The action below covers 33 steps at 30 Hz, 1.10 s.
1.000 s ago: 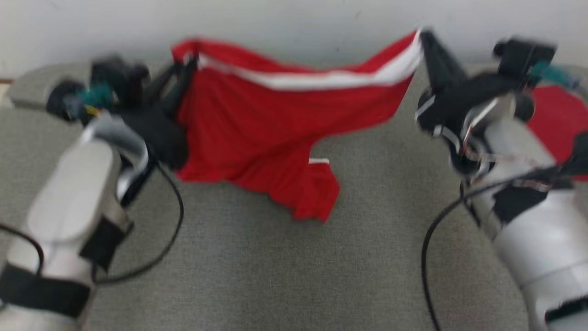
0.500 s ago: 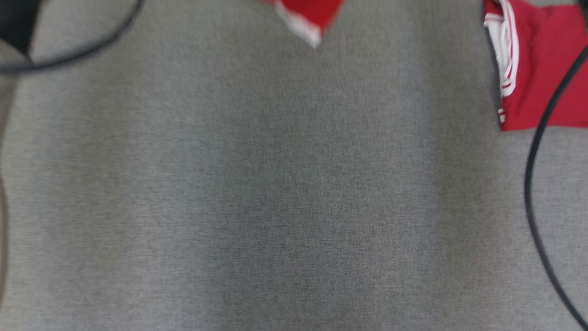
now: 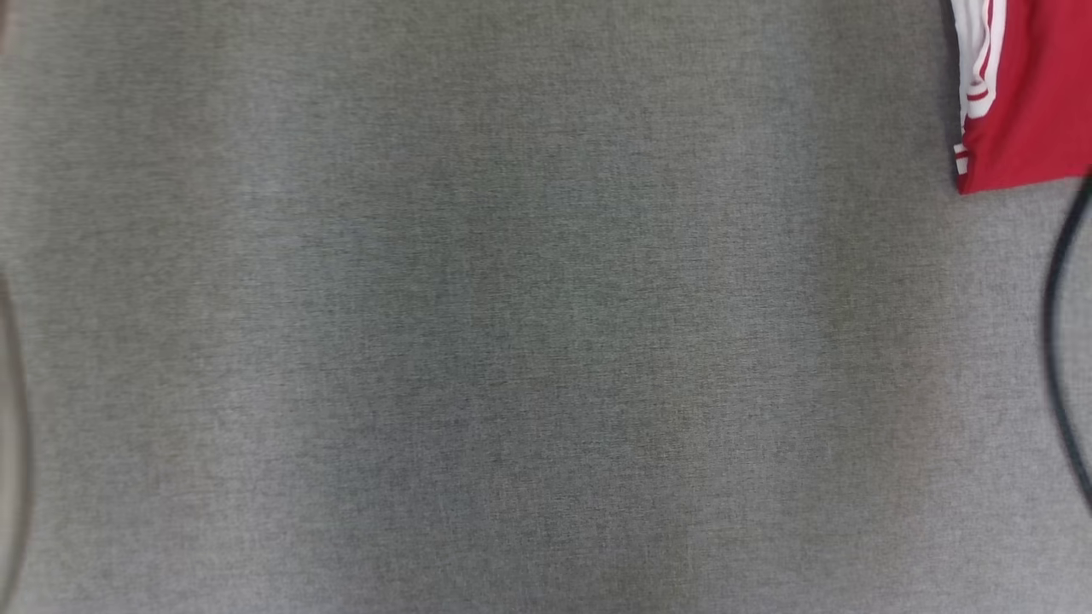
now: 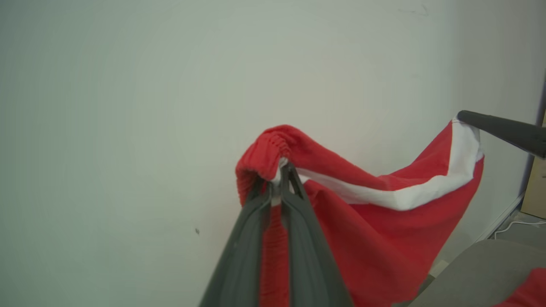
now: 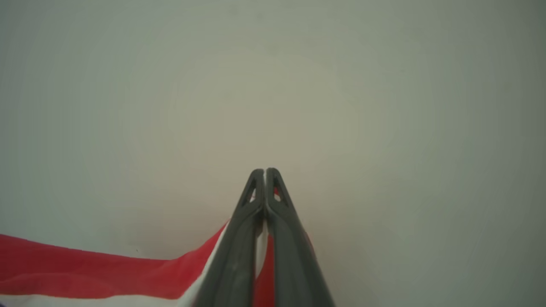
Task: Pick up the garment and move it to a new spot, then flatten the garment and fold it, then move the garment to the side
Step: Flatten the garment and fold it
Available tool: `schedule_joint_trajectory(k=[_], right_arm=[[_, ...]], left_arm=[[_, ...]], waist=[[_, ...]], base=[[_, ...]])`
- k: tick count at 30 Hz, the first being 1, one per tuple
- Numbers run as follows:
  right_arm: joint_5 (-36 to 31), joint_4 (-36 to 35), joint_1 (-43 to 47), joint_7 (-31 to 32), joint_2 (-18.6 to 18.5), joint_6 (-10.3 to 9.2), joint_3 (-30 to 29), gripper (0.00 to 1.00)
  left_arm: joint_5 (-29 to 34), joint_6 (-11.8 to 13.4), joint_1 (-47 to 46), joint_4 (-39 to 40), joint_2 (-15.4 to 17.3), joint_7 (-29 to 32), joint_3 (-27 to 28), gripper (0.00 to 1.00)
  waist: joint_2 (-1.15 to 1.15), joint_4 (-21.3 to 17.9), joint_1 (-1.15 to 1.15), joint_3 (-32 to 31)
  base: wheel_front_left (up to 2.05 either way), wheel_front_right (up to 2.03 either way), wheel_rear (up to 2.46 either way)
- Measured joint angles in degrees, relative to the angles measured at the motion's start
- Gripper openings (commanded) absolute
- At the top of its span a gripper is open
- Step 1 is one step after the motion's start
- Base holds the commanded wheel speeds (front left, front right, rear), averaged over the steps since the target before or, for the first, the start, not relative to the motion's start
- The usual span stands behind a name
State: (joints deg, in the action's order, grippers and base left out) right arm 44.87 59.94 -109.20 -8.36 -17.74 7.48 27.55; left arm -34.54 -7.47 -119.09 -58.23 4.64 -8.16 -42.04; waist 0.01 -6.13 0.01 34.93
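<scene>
Garment [image 4: 384, 221], red with a white band [image 4: 405, 197] along its upper edge, hangs in the air before a pale wall [image 4: 128, 106], stretched between the two grippers and sagging in the middle. The left gripper [image 4: 285, 168] has its jaws clamped on the gathered, elastic end of the cloth: the ribbed red edge bunches over the fingertips and a strip of red runs down the narrow gap between the two dark fingers. The right gripper [image 5: 265, 171] has its jaws pressed together, tips meeting, with white and red cloth pinched lower down between the fingers. From there the garment [image 5: 85, 268] trails off to the left. Seen from the left wrist, the right gripper [image 4: 503, 130] reaches in from the right and holds the white-edged corner up high. Below the cloth lies the grey desk [image 3: 512, 341], and at its far right a second red piece [image 3: 1032, 111] with white stripes lies flat, a dark cable [image 3: 1058, 341] curving just near of it. A second ago the head view looked out at both arms with the garment spread between them in the same two grips. It now looks almost straight down at the desk, so the camera has tilted. Against half a second ago, the second red piece sits further toward the top right corner of that view, again a shift of the camera.
</scene>
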Motion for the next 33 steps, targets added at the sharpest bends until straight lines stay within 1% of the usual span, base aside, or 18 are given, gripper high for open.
schedule_joint_trajectory(k=[2,5,6,8,9,10,12,15,17,20,24,28,33], right_arm=[[0.66,-0.92,2.60,-0.92,0.16,0.00,1.49,0.00],[1.80,-3.49,8.00,-2.78,0.29,0.00,4.00,0.00],[1.80,-3.49,8.00,-2.78,0.29,0.00,4.00,0.00],[3.23,-5.70,11.87,-3.80,0.01,0.00,5.55,0.00],[4.57,-7.94,16.22,-4.44,-0.56,0.00,7.11,0.00],[4.57,-7.94,16.22,-4.44,-0.56,0.00,7.11,0.00],[5.79,-10.22,20.80,-4.99,-1.13,0.00,8.51,0.00],[7.37,-14.02,27.93,-5.50,-2.08,0.00,10.66,0.00],[8.39,-16.68,32.68,-5.82,-2.81,0.00,11.62,0.00],[9.09,-20.56,39.42,-6.13,-4.39,0.00,12.57,0.00],[9.13,-25.63,49.12,-6.31,-5.91,0.01,13.26,0.00],[9.31,-30.11,59.09,-6.37,-6.71,0.00,12.36,0.00],[8.82,-34.49,70.82,-6.12,-7.24,0.00,10.84,0.00]], left_arm=[[-1.49,0.00,2.50,-1.10,-0.10,-1.63,-0.74,0.00],[-1.48,0.00,7.47,-1.15,0.54,-3.54,-3.75,0.00],[-1.48,0.00,7.47,-1.15,0.54,-3.54,-3.75,0.00],[-1.96,0.00,11.06,-0.65,1.04,-4.95,-4.31,0.00],[-2.14,0.00,15.32,0.15,2.32,-5.66,-5.20,0.00],[-2.14,0.00,15.32,0.15,2.32,-5.66,-5.20,0.00],[-2.15,0.00,19.50,1.49,3.77,-6.28,-5.32,0.00],[-2.81,0.96,26.44,4.66,5.11,-6.60,-4.47,0.00],[-3.33,1.98,31.21,7.84,5.91,-6.77,-3.60,0.00],[-3.88,4.31,38.82,14.61,7.77,-6.79,-1.68,0.00],[-5.22,7.48,51.18,23.36,9.92,-6.78,0.40,0.00],[-6.44,11.13,62.99,31.92,12.83,-6.79,2.25,0.00],[-8.26,15.60,76.16,41.23,15.35,-6.79,3.00,0.00]], waist=[[0.00,-0.28,0.00,-0.11],[0.00,-0.44,0.00,-1.01],[0.00,-0.44,0.00,-1.01],[0.00,-0.43,-0.01,-1.95],[-0.01,-0.42,-0.02,-3.08],[-0.01,-0.42,-0.02,-3.08],[-0.01,-0.41,-0.02,-4.33],[-0.01,-0.33,-0.02,-6.34],[-0.01,-0.24,-0.02,-7.79],[-0.02,0.02,-0.02,-10.02],[-0.02,0.44,-0.03,-13.01],[-0.03,0.74,-0.03,-15.99],[-0.02,0.93,-0.03,-19.36]], base=[[0.00,0.00,0.00],[0.00,0.00,0.00],[0.00,0.00,0.00],[0.00,0.00,0.00],[0.00,0.00,0.00],[0.00,0.00,0.00],[0.00,0.00,0.00],[0.00,0.00,0.00],[0.00,0.00,0.00],[0.00,0.00,0.00],[0.00,0.00,0.00],[0.00,0.00,0.00],[0.00,0.00,0.00]])
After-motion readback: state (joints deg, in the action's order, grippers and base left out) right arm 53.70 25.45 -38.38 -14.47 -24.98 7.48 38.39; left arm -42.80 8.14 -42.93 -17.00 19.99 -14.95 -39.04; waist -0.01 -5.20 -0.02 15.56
